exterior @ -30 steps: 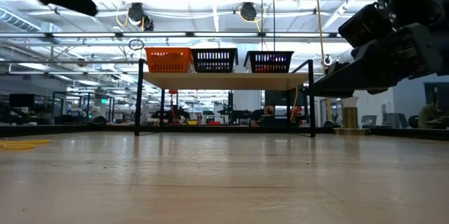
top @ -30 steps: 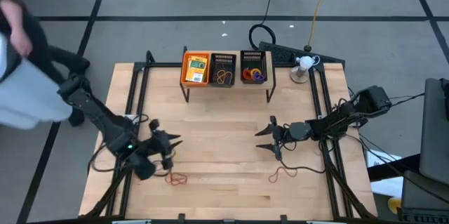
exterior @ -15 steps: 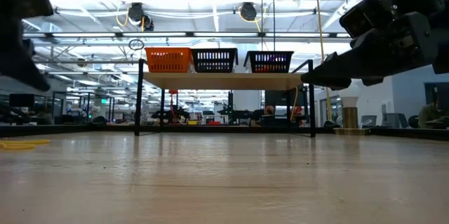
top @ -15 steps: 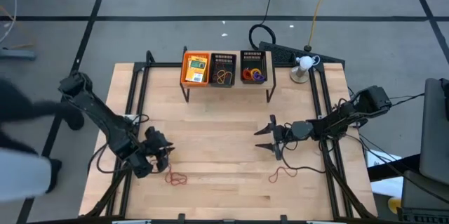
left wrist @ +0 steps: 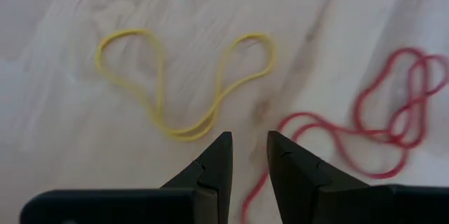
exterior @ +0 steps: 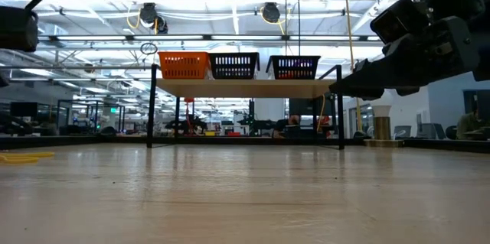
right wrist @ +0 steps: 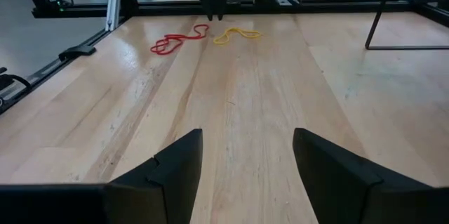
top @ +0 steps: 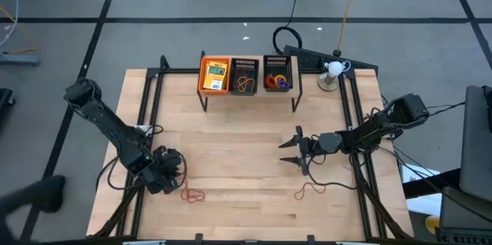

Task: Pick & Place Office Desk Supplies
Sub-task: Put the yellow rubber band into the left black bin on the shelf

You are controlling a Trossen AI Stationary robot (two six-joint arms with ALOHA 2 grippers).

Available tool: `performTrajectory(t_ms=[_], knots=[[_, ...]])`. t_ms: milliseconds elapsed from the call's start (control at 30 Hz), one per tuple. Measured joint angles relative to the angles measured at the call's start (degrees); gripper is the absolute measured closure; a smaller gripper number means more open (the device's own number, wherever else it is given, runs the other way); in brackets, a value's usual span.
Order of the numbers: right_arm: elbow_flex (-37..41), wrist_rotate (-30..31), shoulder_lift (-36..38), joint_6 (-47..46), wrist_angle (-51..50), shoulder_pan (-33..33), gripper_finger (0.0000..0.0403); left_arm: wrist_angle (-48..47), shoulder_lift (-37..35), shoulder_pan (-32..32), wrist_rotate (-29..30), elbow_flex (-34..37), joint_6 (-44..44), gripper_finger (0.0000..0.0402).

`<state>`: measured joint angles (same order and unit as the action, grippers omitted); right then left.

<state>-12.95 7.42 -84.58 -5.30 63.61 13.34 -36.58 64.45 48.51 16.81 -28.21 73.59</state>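
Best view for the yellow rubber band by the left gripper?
Left wrist view: the yellow rubber band lies close, whole, beside the red one. The right wrist view shows it small and far; in the high view I can't make it out.

Left gripper [left wrist: 248, 155] above wooden tabletop [left wrist: 63, 147], fingers narrowly parted, nothing between them; yellow rubber band [left wrist: 184, 83] lies flat just beyond the tips; red rubber band [left wrist: 365, 129] beside it, apart.

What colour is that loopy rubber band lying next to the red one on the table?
The rubber band is yellow, lying beside the red one. The left wrist view shows it best.
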Motion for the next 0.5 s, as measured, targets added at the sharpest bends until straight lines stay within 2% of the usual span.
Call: performTrajectory(t_ms=[167,500], knots=[[0.0,0.02,0.0,0.0,-0.02,0.0,0.019,-4.99,0.0,-1.52,-0.79,0.0,-0.62,0.0314],[0.0,0.02,0.0,0.0,-0.04,0.0,0.019,-5.19,0.04,-5.36,-3.59,0.0,-7.39,0.0313]])
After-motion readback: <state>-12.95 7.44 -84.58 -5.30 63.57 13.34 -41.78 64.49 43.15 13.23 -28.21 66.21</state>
